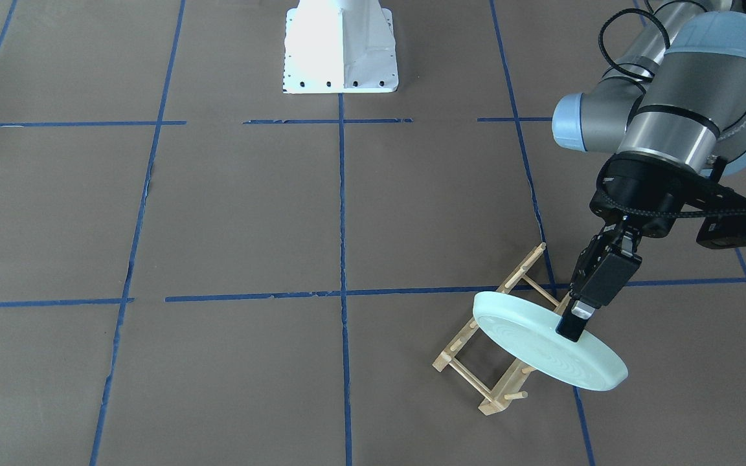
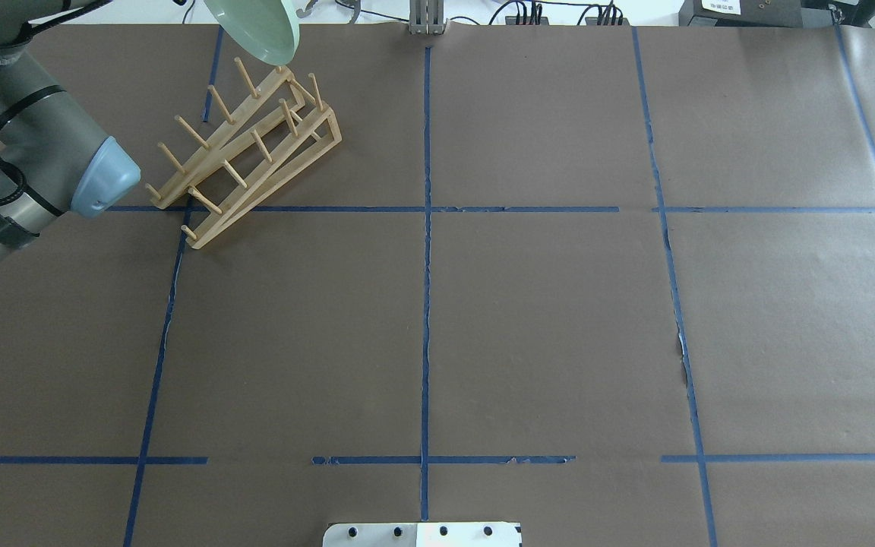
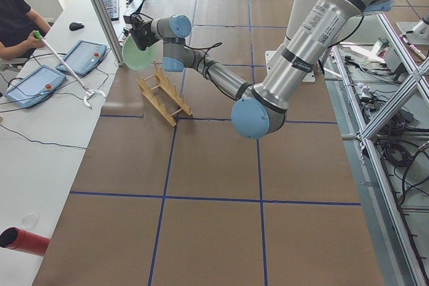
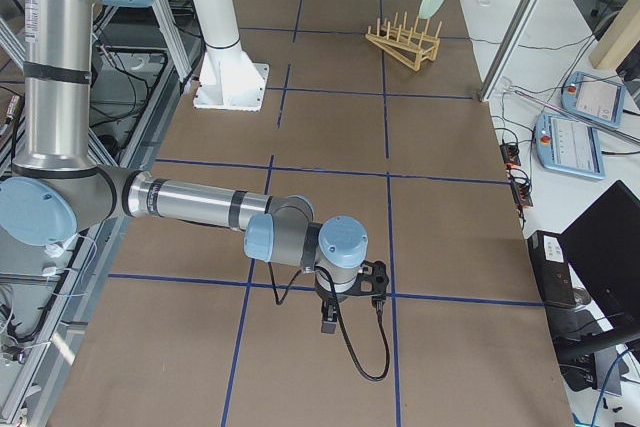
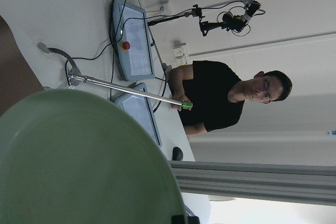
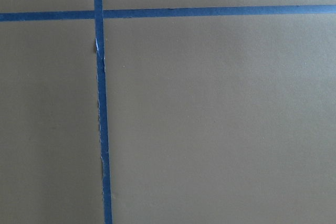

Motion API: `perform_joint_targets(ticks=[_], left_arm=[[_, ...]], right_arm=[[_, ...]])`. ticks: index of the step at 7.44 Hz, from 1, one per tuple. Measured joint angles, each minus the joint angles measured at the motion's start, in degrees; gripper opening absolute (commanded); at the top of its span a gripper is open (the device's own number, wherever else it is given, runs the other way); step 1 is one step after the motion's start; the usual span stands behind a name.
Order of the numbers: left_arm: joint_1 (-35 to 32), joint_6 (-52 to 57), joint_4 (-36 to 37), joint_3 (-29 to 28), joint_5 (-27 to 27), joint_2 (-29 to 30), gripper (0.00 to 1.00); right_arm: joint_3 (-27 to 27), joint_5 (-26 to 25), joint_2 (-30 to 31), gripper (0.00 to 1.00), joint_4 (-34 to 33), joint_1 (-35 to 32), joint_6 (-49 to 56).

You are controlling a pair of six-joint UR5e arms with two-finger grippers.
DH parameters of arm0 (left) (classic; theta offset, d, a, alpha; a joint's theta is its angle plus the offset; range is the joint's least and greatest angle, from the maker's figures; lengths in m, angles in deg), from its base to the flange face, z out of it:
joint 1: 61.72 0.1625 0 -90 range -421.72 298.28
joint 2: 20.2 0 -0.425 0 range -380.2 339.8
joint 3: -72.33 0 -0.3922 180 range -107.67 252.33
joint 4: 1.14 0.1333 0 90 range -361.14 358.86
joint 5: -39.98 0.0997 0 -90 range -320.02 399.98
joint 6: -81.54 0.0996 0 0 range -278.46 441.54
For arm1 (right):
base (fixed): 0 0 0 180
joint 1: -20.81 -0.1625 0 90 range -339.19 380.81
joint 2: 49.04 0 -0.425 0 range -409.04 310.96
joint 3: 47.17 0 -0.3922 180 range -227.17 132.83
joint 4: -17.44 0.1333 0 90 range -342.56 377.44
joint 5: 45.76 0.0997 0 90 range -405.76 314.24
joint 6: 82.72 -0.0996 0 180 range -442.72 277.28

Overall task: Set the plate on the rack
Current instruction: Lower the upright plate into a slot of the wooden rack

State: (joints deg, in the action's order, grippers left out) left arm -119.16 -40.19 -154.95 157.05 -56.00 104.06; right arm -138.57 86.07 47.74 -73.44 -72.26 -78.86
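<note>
My left gripper [image 1: 577, 321] is shut on the rim of the pale mint-green plate [image 1: 544, 353] and holds it tilted over the light-wood rack [image 1: 491, 404]. The plate covers the middle of one rail, and I cannot tell whether it touches the pegs. In the overhead view the plate [image 2: 255, 30] hangs over the rack's [image 2: 255, 152] far end, near the table's far edge. The left wrist view is filled at lower left by the plate [image 5: 79, 161]. My right gripper [image 4: 328, 325] points down at bare table far from the rack. I cannot tell whether it is open or shut.
The white robot base [image 1: 340, 52] stands mid-table at the robot's side. Blue tape lines cross the brown tabletop [image 2: 544, 327]. Beyond the far edge an operator [image 3: 17, 21] holds a grabber stick beside two teach pendants [image 3: 84, 55]. A red cylinder [image 3: 23, 240] lies on that side bench.
</note>
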Motion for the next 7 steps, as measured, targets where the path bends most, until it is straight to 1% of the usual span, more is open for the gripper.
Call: perform_joint_targets(ticks=[2,7], left_arm=[[0.6,3.1,-1.8,-1.4,-0.2,0.1,0.00],[3.1,6.8,-4.1,-3.4,-0.3,0.0,0.00]], right_arm=[[0.0,0.0,0.0,1.00,0.0,0.0,0.0],[0.0,0.0,0.0,1.00,0.0,0.0,0.0]])
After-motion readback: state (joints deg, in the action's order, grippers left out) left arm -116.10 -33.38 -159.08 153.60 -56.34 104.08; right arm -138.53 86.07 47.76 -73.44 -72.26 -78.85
